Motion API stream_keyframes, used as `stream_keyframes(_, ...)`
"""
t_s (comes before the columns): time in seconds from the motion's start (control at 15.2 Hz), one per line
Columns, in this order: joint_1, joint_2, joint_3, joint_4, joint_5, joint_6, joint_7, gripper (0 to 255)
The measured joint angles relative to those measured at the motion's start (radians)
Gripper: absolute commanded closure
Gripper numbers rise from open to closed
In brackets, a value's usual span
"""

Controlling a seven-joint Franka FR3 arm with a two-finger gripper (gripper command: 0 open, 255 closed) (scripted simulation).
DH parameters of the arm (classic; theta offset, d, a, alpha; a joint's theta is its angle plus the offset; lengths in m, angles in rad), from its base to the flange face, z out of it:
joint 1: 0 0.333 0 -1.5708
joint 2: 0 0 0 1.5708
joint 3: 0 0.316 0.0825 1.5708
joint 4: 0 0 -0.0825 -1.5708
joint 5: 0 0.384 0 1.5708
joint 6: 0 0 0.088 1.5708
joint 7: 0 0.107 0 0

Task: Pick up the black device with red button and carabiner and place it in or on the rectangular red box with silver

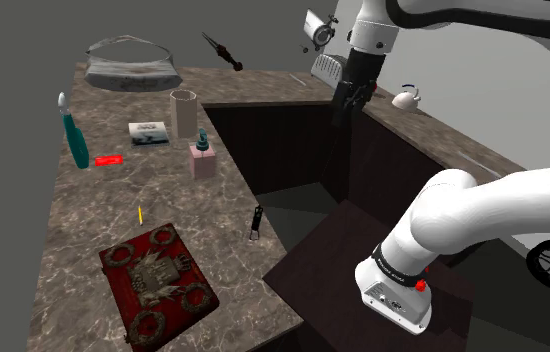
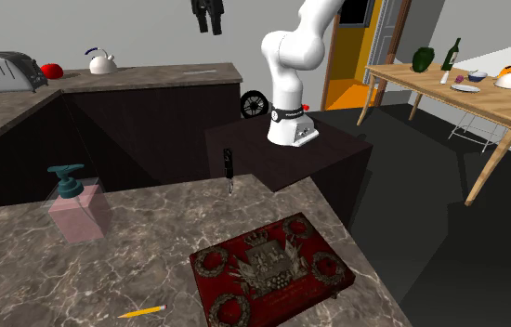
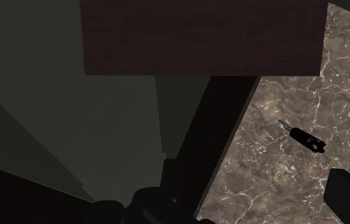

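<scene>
Hovering the gripper (image 1: pixel 345 112) high over the dark recess, holding its jaws apart, gripping nothing. Leaving the black device (image 1: pixel 254 222) lying at the counter's (image 1: pixel 78 225) edge, on the far side of the red box (image 1: pixel 158 283).

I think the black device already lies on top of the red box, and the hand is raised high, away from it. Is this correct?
Not quite. The black device lies on the marble counter, apart from the red box, as the shoulder view shows. The hand is indeed raised high, away from it.
</scene>
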Motion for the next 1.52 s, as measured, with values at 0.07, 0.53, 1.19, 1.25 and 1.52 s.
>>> stream_keyframes(0.07,0.0,0.0,0.0,0.0,0.0,0.0,0.0,0)
stream_keyframes(0.53,0.044,0.044,0.072,-0.13,0.053,0.19,0.058,0)
stream_keyframes(1.19,0.125,0.24,0.21,-0.263,0.135,0.553,0.159,0)
stream_keyframes(1.25,0.134,0.269,0.227,-0.27,0.142,0.592,0.173,0)
stream_keyframes(1.52,0.154,0.422,0.288,-0.264,0.149,0.752,0.224,0)
